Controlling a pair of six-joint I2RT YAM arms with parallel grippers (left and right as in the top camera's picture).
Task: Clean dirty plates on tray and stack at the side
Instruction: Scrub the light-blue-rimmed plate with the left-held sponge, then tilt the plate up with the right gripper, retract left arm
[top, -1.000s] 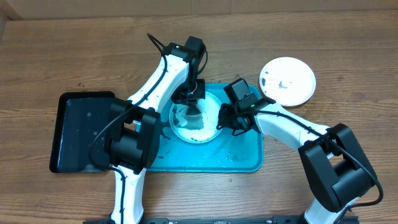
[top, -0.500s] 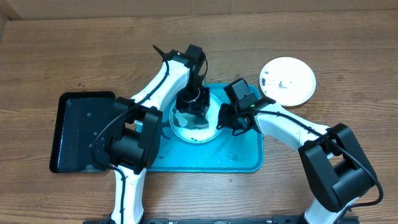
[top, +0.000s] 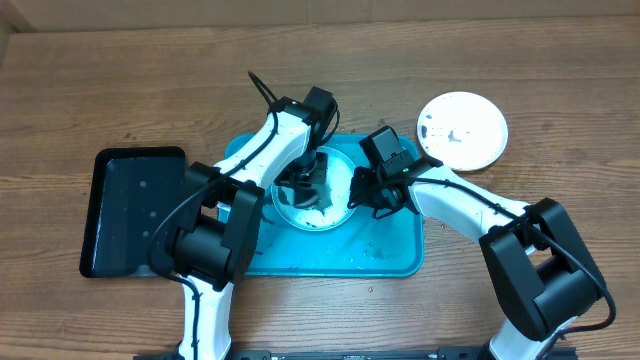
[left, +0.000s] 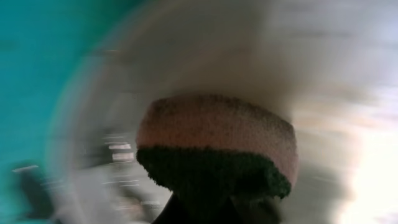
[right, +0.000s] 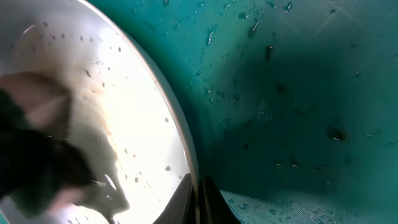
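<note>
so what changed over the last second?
Left gripper, shut on the sponge, slid across the plate in the tray toward the robot's side, scrubbing. Right gripper still pinches that plate's rim; white plate on the table and black tray unmoved.

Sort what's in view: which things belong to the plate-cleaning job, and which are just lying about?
Job:
turquoise tray
plate on the tray
sponge against that plate
white plate on the table beside the tray

Lying about:
black tray

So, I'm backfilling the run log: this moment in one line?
left gripper: shut on sponge, sponge on plate | right gripper: shut on plate rim | plate: in tray | white plate: outside tray
</note>
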